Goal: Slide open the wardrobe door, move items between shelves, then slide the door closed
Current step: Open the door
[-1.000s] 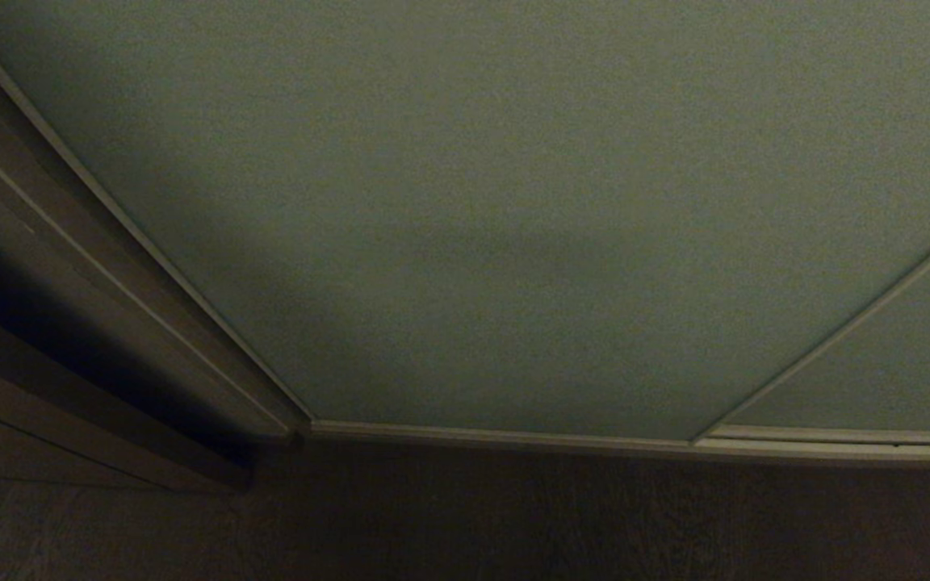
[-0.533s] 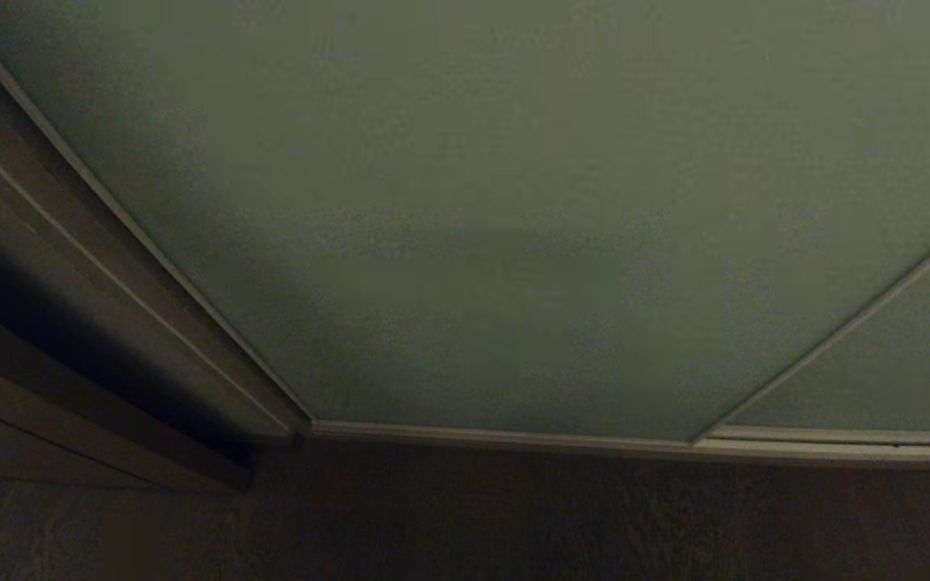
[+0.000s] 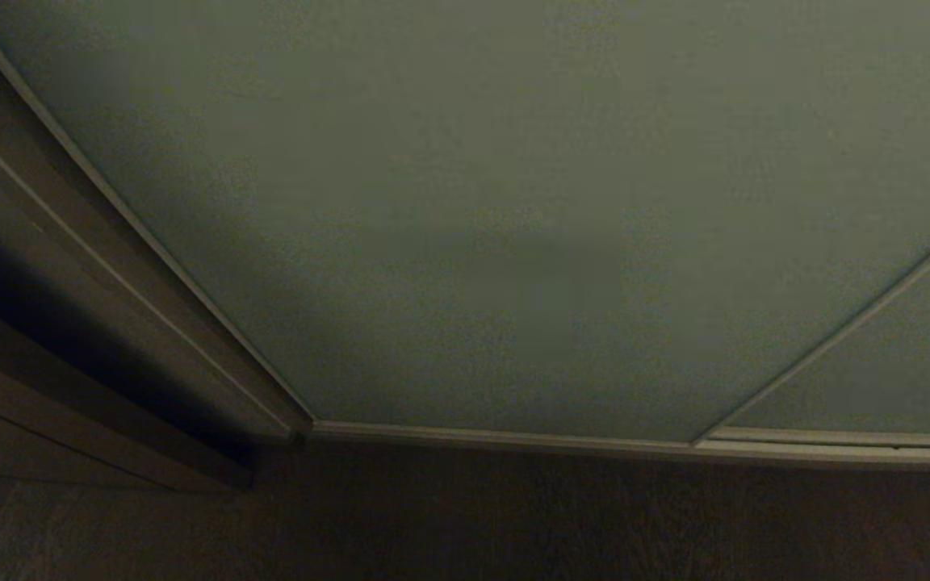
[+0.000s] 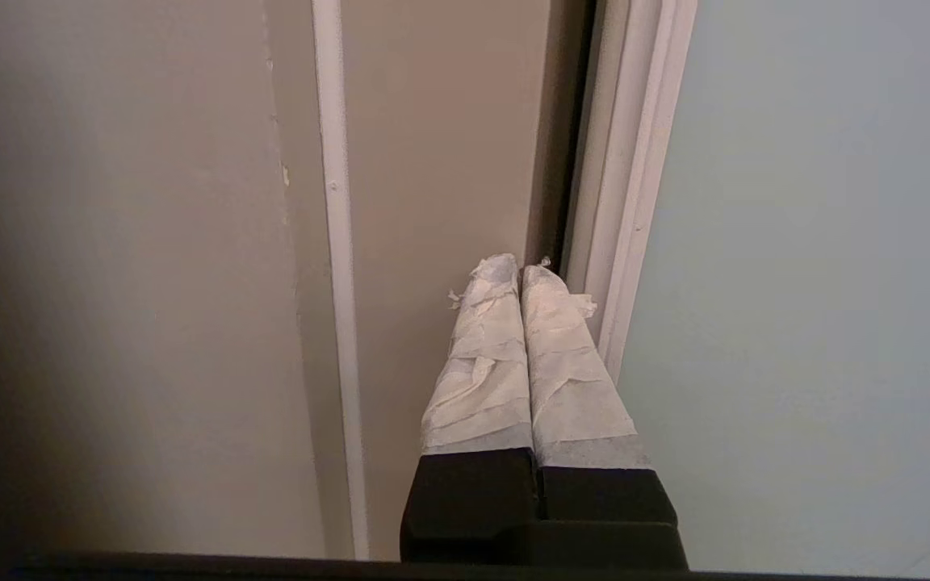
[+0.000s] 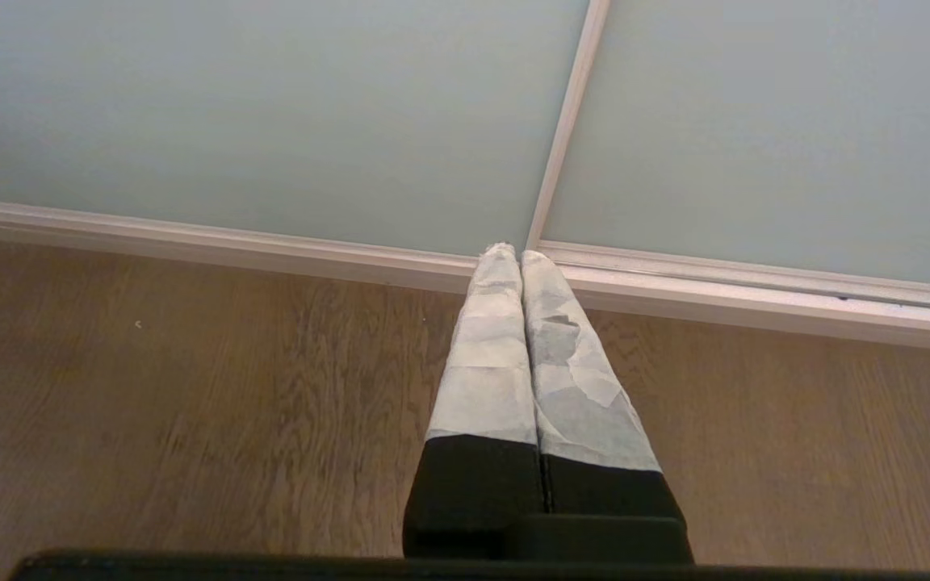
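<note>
Wide grey-green sliding door (image 3: 497, 202) filling most of the view, thin pale frame (image 3: 505, 438) along its foot. Second matching panel (image 3: 893, 371) at lower right. Brown wooden panels (image 3: 69, 266) on the left. Dark floor (image 3: 513, 524) below.

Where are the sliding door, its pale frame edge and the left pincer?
sliding wardrobe door (image 3: 513, 202), head view, middle of the grey-green panel.
door frame (image 4: 626, 242), left wrist view, upright beige edge strip.
left pincer (image 4: 520, 270), left wrist view, between its shut, taped tips.
</note>
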